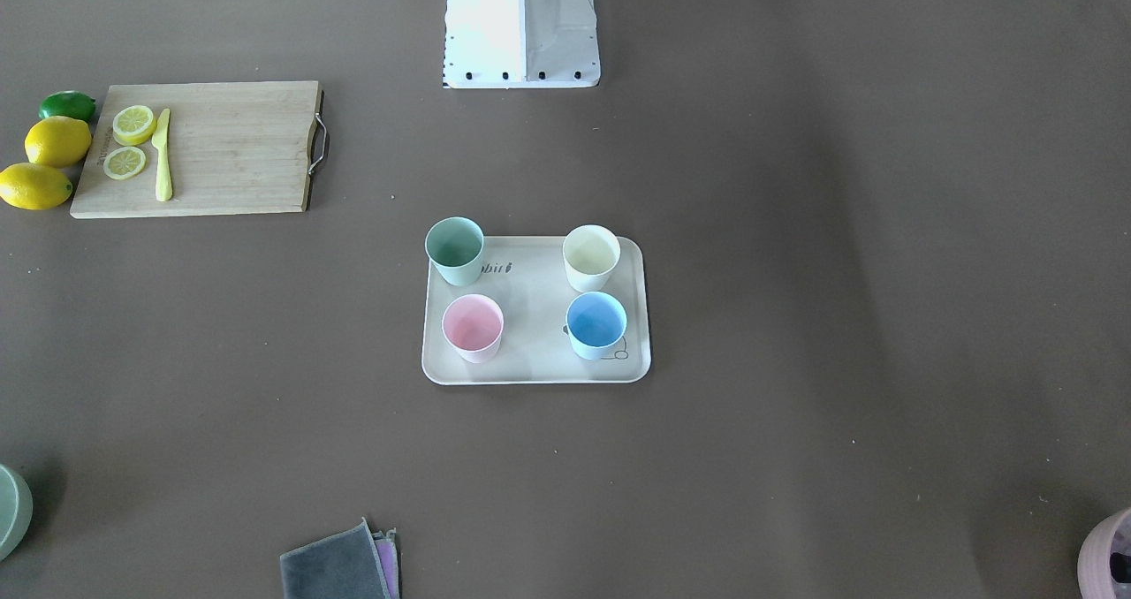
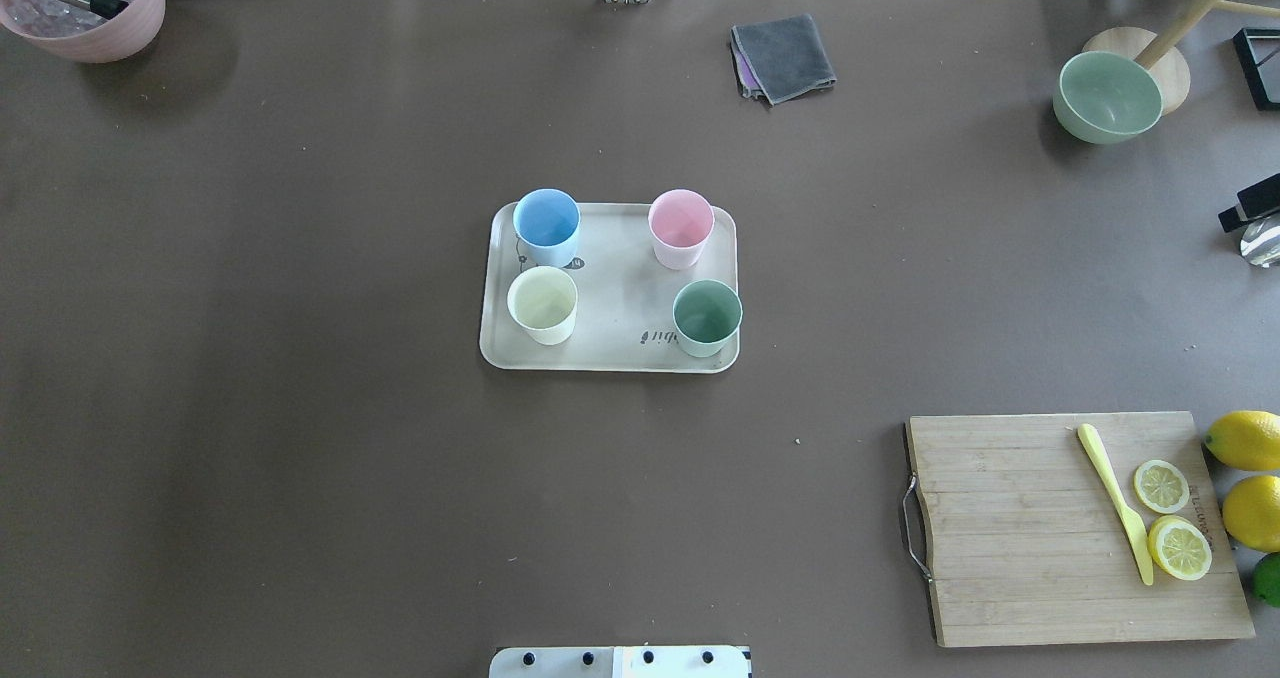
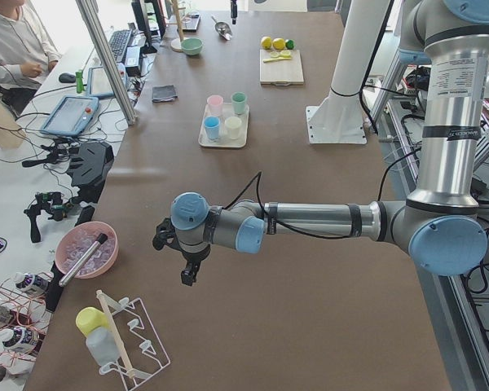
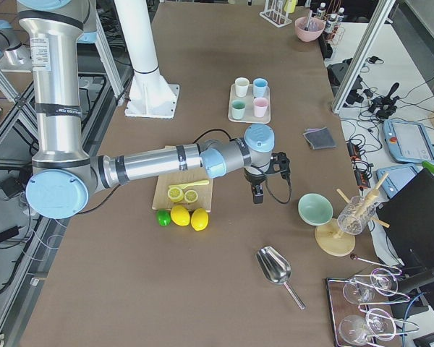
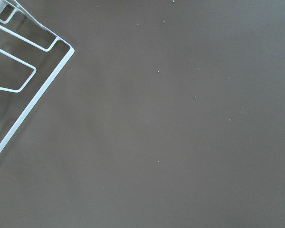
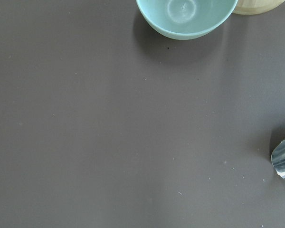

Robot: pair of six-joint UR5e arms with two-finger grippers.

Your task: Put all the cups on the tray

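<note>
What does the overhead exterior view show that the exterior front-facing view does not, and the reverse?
Only the overhead: the wooden stand and the whole green bowl. Only the front-facing: the robot's white column. Both: the tray with all four cups on it, the cutting board, the lemons and the grey cloth. The overhead shows the right gripper's tip at its right edge.

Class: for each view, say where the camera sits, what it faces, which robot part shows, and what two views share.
Front-facing: across the table, looking down at tray; robot base at top.
Overhead: behind the robot, over the tray; base at bottom.
Exterior left: table end; left arm near.
Exterior right: opposite end; right arm near.
Left wrist: faces table, wire rack; no body.
Right wrist: faces table, green bowl; no body.
Shared: tray, in front-facing and overhead.
</note>
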